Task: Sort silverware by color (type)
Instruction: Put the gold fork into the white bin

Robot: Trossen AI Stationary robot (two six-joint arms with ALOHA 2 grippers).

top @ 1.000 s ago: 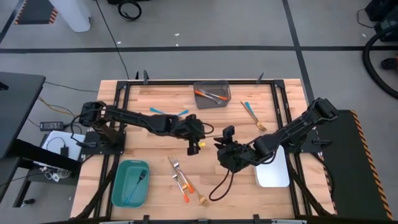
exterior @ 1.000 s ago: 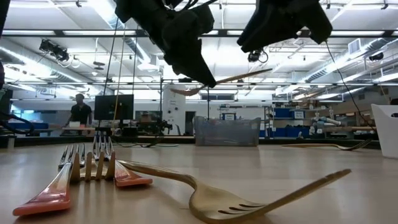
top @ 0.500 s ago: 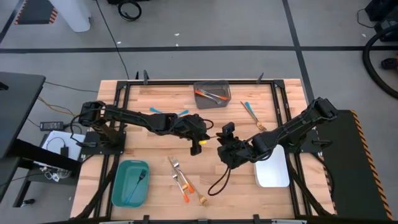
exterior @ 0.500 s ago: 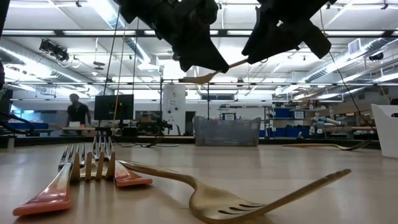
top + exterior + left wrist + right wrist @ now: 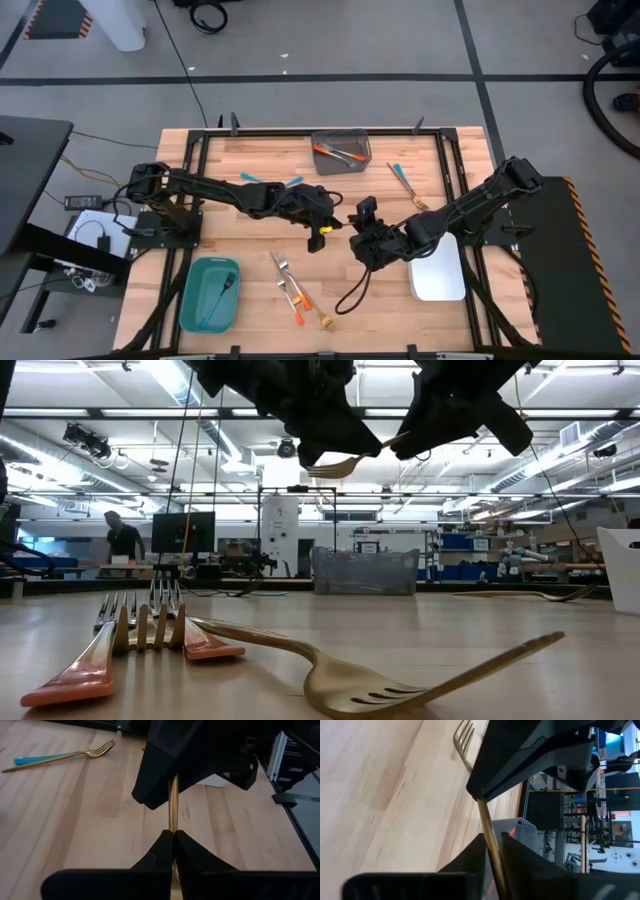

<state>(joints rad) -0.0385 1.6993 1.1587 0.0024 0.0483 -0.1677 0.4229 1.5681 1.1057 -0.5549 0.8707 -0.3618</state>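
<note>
Gold fork lying nearest on the wood table, beside orange-handled forks. Mid-table, aloft: one gold utensil, pinched by left gripper, with right gripper closing around it, not yet clamped. Farther: grey bin.

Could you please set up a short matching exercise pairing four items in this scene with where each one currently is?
Items:
1. gold utensil
2. grey bin
3. teal bin
4. white bin

Places:
A. near edge of the table, on the left arm's side
B. far edge of the table, centre
C. up in the air between the two claws
D. near the right arm, beside its claw

Pairs: 1-C, 2-B, 3-A, 4-D
</note>
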